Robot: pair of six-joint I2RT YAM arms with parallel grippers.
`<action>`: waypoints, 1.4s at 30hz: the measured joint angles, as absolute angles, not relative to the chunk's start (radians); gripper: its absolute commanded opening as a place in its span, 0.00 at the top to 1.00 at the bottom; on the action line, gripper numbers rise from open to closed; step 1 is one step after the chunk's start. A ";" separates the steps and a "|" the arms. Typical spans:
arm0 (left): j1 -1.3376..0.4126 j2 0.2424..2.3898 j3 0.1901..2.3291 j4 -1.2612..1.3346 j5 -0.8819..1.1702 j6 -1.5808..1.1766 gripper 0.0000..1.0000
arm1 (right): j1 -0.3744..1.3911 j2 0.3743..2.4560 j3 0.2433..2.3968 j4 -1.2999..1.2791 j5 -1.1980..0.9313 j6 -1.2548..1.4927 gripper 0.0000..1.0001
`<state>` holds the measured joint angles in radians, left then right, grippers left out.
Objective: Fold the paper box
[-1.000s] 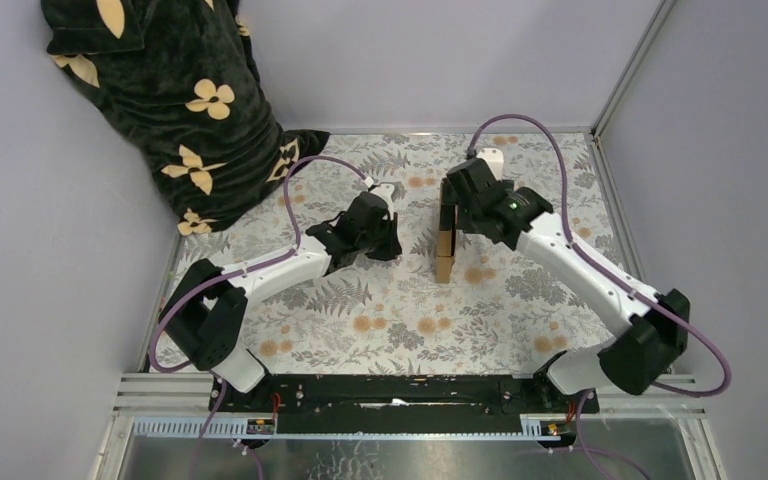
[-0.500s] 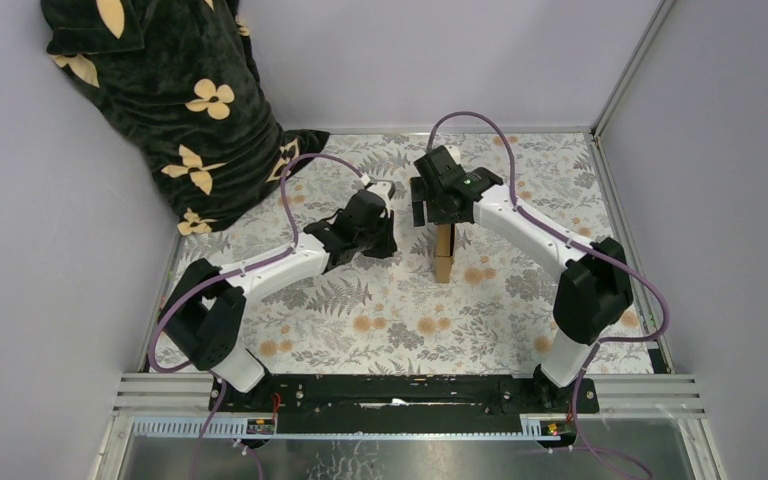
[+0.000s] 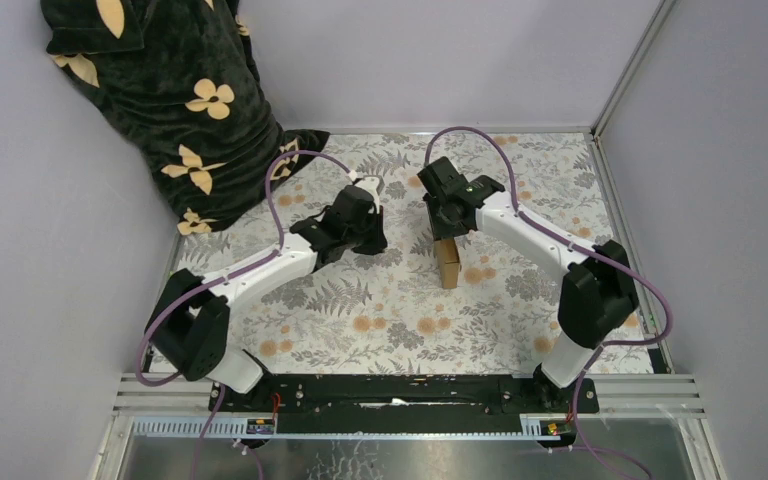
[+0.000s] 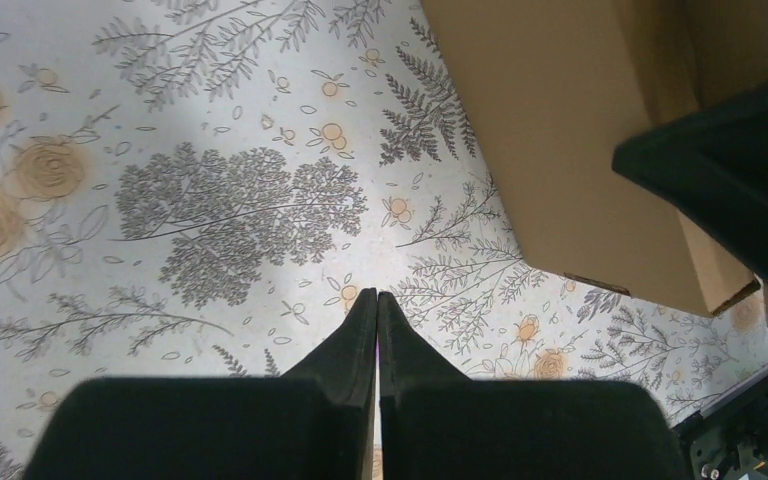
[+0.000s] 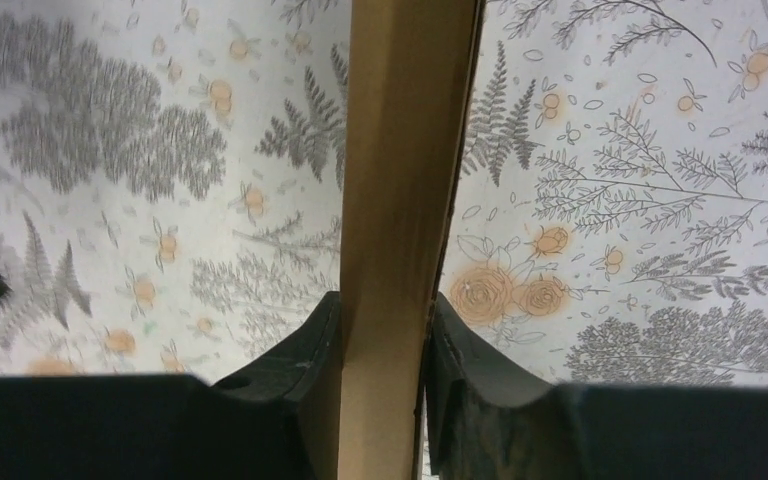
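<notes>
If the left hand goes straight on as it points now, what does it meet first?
Probably the floral table cover; the shut left hand aims at bare cloth, with the paper box off to one side.

White link shells joined by black joint housings are seen on the left arm and the right arm. A purple cable is looped along each. A small green light is lit on the right wrist. Matte black, wedge-shaped fingers are fitted.
</notes>
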<state>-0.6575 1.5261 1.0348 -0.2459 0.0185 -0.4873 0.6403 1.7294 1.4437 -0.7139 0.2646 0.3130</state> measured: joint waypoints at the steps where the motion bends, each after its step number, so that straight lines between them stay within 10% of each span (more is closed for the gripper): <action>1: -0.646 1.502 1.029 -0.253 0.018 -0.486 0.97 | 0.641 1.713 1.428 -0.712 0.247 0.295 0.80; 17: -0.581 1.207 0.908 -0.378 -0.036 -0.484 0.96 | 0.811 1.390 1.258 -0.690 -0.082 -0.170 0.73; 34: -0.318 1.110 0.880 -0.419 0.204 -0.476 0.95 | 0.998 1.539 1.235 -0.652 -0.100 -0.374 0.70; 42: -0.312 1.142 0.842 -0.411 0.248 -0.476 0.95 | 1.006 1.571 1.251 -0.617 -0.101 -0.396 0.41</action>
